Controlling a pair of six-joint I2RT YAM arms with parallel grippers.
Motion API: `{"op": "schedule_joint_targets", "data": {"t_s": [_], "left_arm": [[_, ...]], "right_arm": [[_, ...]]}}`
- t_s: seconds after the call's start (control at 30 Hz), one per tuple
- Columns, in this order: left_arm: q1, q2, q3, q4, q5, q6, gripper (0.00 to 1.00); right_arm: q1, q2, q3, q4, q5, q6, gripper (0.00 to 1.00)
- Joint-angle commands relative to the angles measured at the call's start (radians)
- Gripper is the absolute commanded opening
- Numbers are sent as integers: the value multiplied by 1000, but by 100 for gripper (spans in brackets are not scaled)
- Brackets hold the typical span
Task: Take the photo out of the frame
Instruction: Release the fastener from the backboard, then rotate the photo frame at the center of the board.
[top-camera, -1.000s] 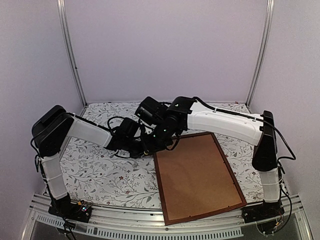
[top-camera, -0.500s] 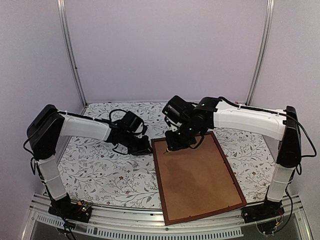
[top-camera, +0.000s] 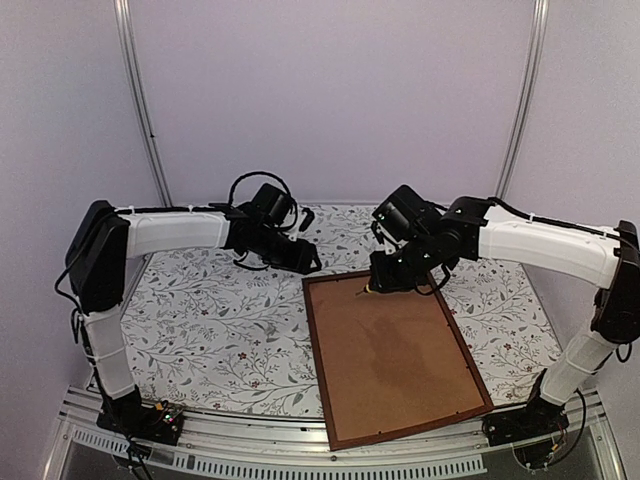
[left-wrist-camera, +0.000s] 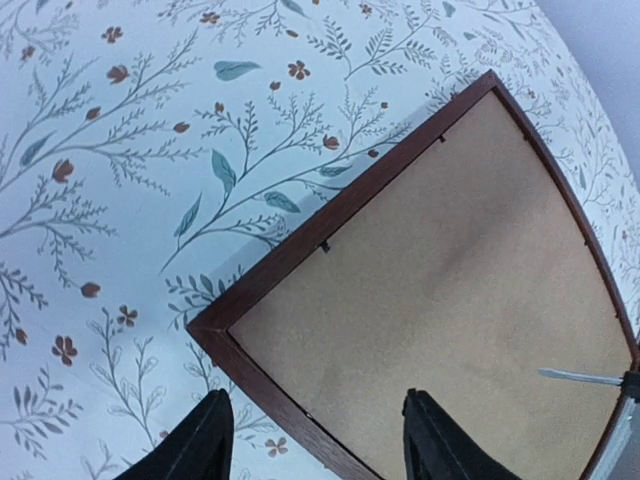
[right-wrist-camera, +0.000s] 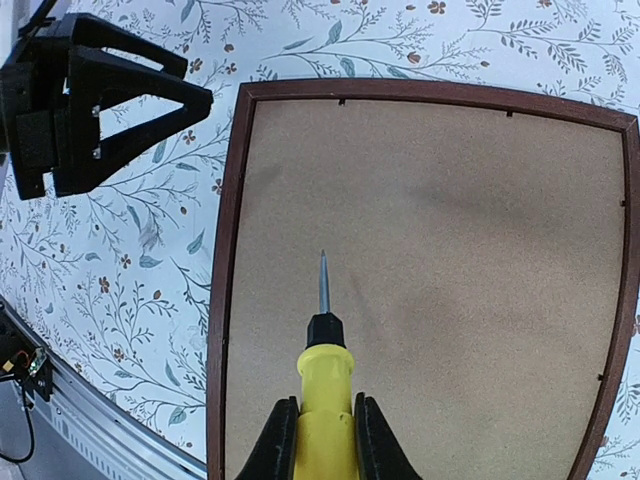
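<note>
The frame (top-camera: 314, 345) of dark reddish-brown wood lies face down on the floral table, with its plain brown backing board (top-camera: 395, 350) facing up. The photo is hidden under the board. My left gripper (top-camera: 312, 262) hovers open over the frame's far left corner (left-wrist-camera: 215, 335), with nothing between its fingers. My right gripper (right-wrist-camera: 325, 410) is shut on a yellow-handled screwdriver (right-wrist-camera: 325, 380). It hangs over the board (right-wrist-camera: 450, 260) near the far edge, with the metal tip pointing down at the board. Small metal tabs (left-wrist-camera: 323, 246) show along the frame's inner edge.
The flowered tablecloth (top-camera: 220, 330) covers the table left of the frame. A metal rail (top-camera: 300, 455) runs along the near edge by the arm bases. Pale walls with two metal posts (top-camera: 145, 120) close in the back and sides.
My left gripper has opened, lifted and drawn back towards the far side. The right arm has swung to the right with the screwdriver, from the frame's far left corner to its far edge.
</note>
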Motion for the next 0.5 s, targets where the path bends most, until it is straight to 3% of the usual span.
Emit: {"op": "schedule_joint_targets", "data": {"t_s": [0.0, 0.23, 0.47], "left_arm": [[8, 103, 107, -72, -6, 205, 62], [8, 242, 266, -134, -18, 345, 63], [8, 356, 344, -158, -25, 381, 63]], "right_arm": [[-6, -57, -26, 47, 7, 11, 0], [-6, -132, -91, 83, 5, 44, 0], [-6, -205, -131, 89, 32, 65, 0]]}}
